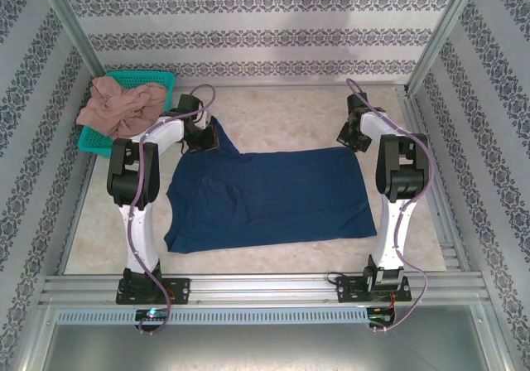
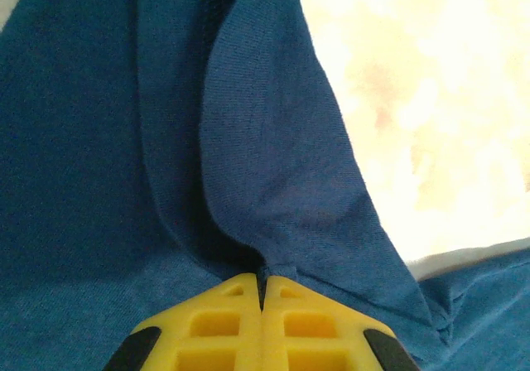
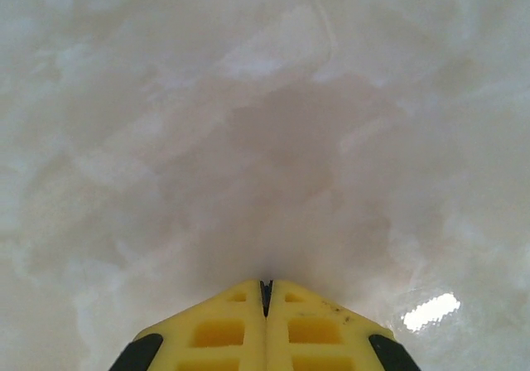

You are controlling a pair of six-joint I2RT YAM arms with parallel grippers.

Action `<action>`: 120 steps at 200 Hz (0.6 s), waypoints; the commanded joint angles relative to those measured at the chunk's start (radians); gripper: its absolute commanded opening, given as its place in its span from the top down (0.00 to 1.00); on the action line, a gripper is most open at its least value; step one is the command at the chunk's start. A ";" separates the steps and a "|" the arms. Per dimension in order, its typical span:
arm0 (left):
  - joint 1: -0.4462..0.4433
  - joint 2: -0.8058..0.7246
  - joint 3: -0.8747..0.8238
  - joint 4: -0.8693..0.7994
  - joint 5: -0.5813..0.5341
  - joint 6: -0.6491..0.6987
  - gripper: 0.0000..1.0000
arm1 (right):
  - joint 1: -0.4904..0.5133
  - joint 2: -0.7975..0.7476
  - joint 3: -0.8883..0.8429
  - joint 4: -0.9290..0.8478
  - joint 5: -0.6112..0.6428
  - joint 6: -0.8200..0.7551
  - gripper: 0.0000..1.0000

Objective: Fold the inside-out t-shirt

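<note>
Here the dark navy blue short-sleeved cotton t-shirt point(image 1: 273, 197) lies spread mostly flat on the pale marbled bench point(image 1: 281, 110), between the two arms, its long side running left to right. The left gripper point(image 2: 262, 284) sits at the shirt's far left corner with its yellow fingers pressed together on a ridge of the navy cloth, and a fold rises from the pinch. The right gripper point(image 3: 266, 286) is also pressed together but holds nothing. Its wrist view shows bare bench beneath the tips, and from above it hangs just beside the shirt's far right corner, not on it.

The main risk, as I judge it, is a one-sided lift. If the left arm pulls its corner over while the right side has no hold, the cloth would probably drag and twist, leaving a skewed fold. The left pinch also looks shallow, catching only a narrow ridge at the very tips, so the cloth could slip out under tension. The right gripper would need to spread its fingers before reaching for the hem, since pushing in with them together might only shove and bunch the edge. A teal plastic basket point(image 1: 161, 79) holding a crumpled pinkish-tan garment point(image 1: 124, 106) stands near the left arm, where a wide swing could knock it.
</note>
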 commanded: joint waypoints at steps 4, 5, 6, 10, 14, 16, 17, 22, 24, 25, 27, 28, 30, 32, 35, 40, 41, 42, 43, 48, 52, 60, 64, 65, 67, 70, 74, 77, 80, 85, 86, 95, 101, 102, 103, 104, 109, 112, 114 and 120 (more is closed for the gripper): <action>-0.009 -0.081 0.000 0.027 0.033 -0.030 1.00 | -0.006 -0.022 0.037 -0.019 -0.030 -0.029 0.97; -0.008 -0.083 0.001 0.027 0.033 -0.031 1.00 | -0.006 -0.023 0.037 -0.019 -0.031 -0.031 0.97; -0.008 -0.085 0.001 0.027 0.033 -0.032 1.00 | -0.006 -0.024 0.038 -0.021 -0.032 -0.032 0.97; -0.009 -0.091 -0.001 0.026 0.035 -0.031 1.00 | -0.006 -0.030 0.039 -0.024 -0.034 -0.037 0.97; -0.010 -0.101 -0.002 0.023 0.035 -0.031 1.00 | -0.006 -0.038 0.039 -0.026 -0.036 -0.043 0.97; -0.009 -0.105 -0.003 0.022 0.034 -0.032 1.00 | -0.006 -0.042 0.038 -0.026 -0.038 -0.045 0.97; -0.009 -0.108 -0.003 0.021 0.033 -0.032 1.00 | -0.006 -0.044 0.037 -0.026 -0.038 -0.047 0.97; -0.009 -0.120 -0.008 0.017 0.031 -0.033 1.00 | -0.007 -0.055 0.031 -0.026 -0.041 -0.053 0.97; -0.009 -0.126 -0.010 0.015 0.029 -0.032 1.00 | -0.008 -0.060 0.027 -0.025 -0.042 -0.056 0.97; -0.009 -0.129 -0.014 0.015 0.028 -0.033 1.00 | -0.008 -0.063 0.026 -0.024 -0.044 -0.058 0.97; -0.008 -0.136 -0.016 0.014 0.028 -0.034 1.00 | -0.008 -0.068 0.021 -0.022 -0.046 -0.061 0.97; -0.008 -0.139 -0.018 0.013 0.027 -0.034 1.00 | -0.008 -0.070 0.019 -0.021 -0.047 -0.063 0.97; -0.008 -0.146 -0.022 0.012 0.026 -0.035 1.00 | -0.008 -0.076 0.015 -0.019 -0.050 -0.066 0.97; -0.008 -0.154 -0.027 0.013 0.024 -0.036 1.00 | -0.008 -0.082 0.011 -0.018 -0.051 -0.069 0.97; -0.009 -0.165 -0.035 0.015 0.024 -0.037 1.00 | -0.008 -0.088 0.004 -0.015 -0.054 -0.073 0.97; -0.010 -0.187 -0.050 0.018 0.021 -0.041 1.00 | -0.009 -0.101 -0.005 -0.014 -0.057 -0.080 0.97; -0.010 -0.191 -0.053 0.019 0.020 -0.042 1.00 | -0.009 -0.103 -0.007 -0.014 -0.058 -0.083 0.97; -0.009 -0.196 -0.056 0.019 0.020 -0.043 1.00 | -0.009 -0.105 -0.009 -0.014 -0.059 -0.084 0.97; -0.009 -0.201 -0.059 0.021 0.020 -0.044 1.00 | -0.009 -0.108 -0.011 -0.014 -0.059 -0.085 0.97; -0.011 -0.220 -0.075 0.022 0.017 -0.046 1.00 | -0.009 -0.119 -0.019 -0.014 -0.066 -0.093 0.97; -0.011 -0.238 -0.086 0.022 0.015 -0.046 1.00 | -0.011 -0.128 -0.027 -0.014 -0.071 -0.100 0.97; -0.013 -0.270 -0.109 0.016 0.010 -0.048 1.00 | -0.014 -0.147 -0.041 -0.015 -0.078 -0.111 0.97; -0.014 -0.286 -0.120 0.013 0.007 -0.047 1.00 | -0.015 -0.154 -0.046 -0.016 -0.081 -0.115 0.97; -0.014 -0.289 -0.123 0.012 0.007 -0.048 1.00 | -0.015 -0.156 -0.047 -0.016 -0.081 -0.116 0.97; -0.015 -0.295 -0.130 0.009 0.006 -0.046 1.00 | -0.015 -0.161 -0.051 -0.016 -0.081 -0.120 0.97; -0.016 -0.308 -0.139 0.007 0.003 -0.047 1.00 | -0.017 -0.168 -0.057 -0.018 -0.082 -0.125 0.97; -0.018 -0.324 -0.150 0.001 0.000 -0.046 1.00 | -0.019 -0.177 -0.064 -0.019 -0.084 -0.131 0.96; -0.019 -0.337 -0.160 -0.003 -0.003 -0.045 1.00 | -0.019 -0.185 -0.070 -0.021 -0.084 -0.135 0.97; -0.020 -0.349 -0.169 -0.006 -0.005 -0.045 1.00 | -0.021 -0.192 -0.075 -0.023 -0.083 -0.140 0.96; -0.024 -0.370 -0.186 -0.014 -0.010 -0.044 1.00 | -0.023 -0.204 -0.086 -0.026 -0.085 -0.146 0.96; -0.024 -0.372 -0.190 -0.016 -0.011 -0.043 1.00 | -0.024 -0.206 -0.088 -0.026 -0.085 -0.147 0.96; -0.032 -0.414 -0.220 -0.034 -0.015 -0.040 1.00 | -0.029 -0.227 -0.107 -0.028 -0.092 -0.158 0.96; -0.039 -0.443 -0.238 -0.048 -0.018 -0.037 1.00 | -0.031 -0.241 -0.120 -0.031 -0.093 -0.166 0.96; -0.039 -0.448 -0.242 -0.051 -0.017 -0.036 1.00 | -0.032 -0.243 -0.122 -0.031 -0.094 -0.168 0.96; -0.039 -0.453 -0.245 -0.054 -0.017 -0.036 1.00 | -0.033 -0.244 -0.122 -0.031 -0.094 -0.168 0.96; -0.041 -0.458 -0.249 -0.056 -0.019 -0.036 1.00 | -0.033 -0.246 -0.125 -0.032 -0.093 -0.170 0.96; -0.047 -0.484 -0.266 -0.069 -0.026 -0.036 1.00 | -0.035 -0.258 -0.138 -0.033 -0.096 -0.176 0.96; -0.052 -0.500 -0.277 -0.076 -0.032 -0.035 1.00 | -0.037 -0.266 -0.144 -0.034 -0.095 -0.180 0.96; -0.055 -0.510 -0.285 -0.080 -0.034 -0.035 1.00 | -0.038 -0.269 -0.150 -0.034 -0.096 -0.183 0.96; -0.064 -0.542 -0.308 -0.089 -0.042 -0.036 1.00 | -0.039 -0.281 -0.166 -0.035 -0.097 -0.186 0.95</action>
